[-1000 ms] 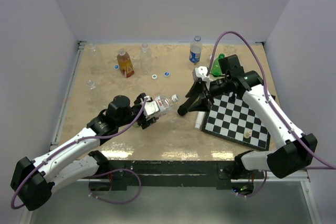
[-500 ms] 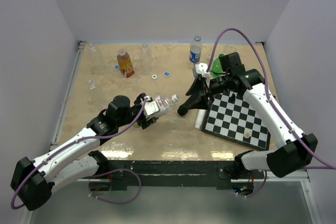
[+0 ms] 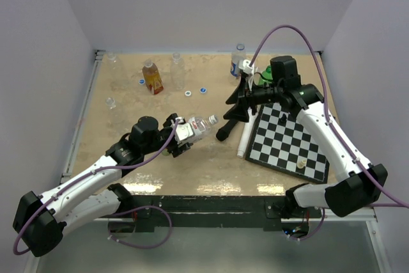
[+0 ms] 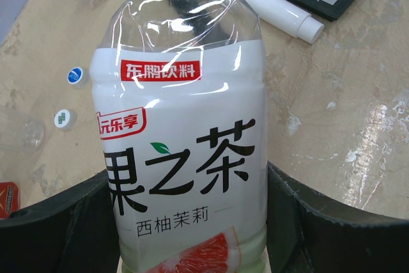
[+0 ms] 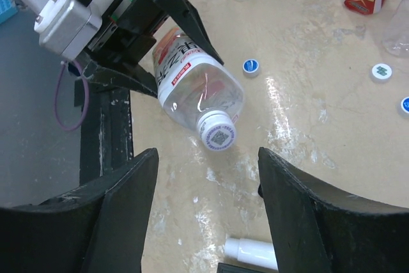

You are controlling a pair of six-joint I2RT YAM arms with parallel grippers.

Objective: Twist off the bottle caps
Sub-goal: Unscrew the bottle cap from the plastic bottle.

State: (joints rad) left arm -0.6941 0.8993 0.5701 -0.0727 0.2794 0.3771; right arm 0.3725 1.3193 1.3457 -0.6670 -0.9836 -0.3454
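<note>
Left pincer (image 3: 181, 133) is clamped on the label section of a clear plastic bottle with white label (image 3: 197, 127), held over the middle of the bench (image 3: 128, 94). Bottle looks empty, so likely light and thin-walled; it'll dent and the glossy label may slip, so squeeze moderately. Take the small white screw cap (image 5: 217, 135) by its rim. Long axis is near level, cap end pointing at the right pincer (image 5: 206, 174), which is open, empty and short of the cap.
</note>
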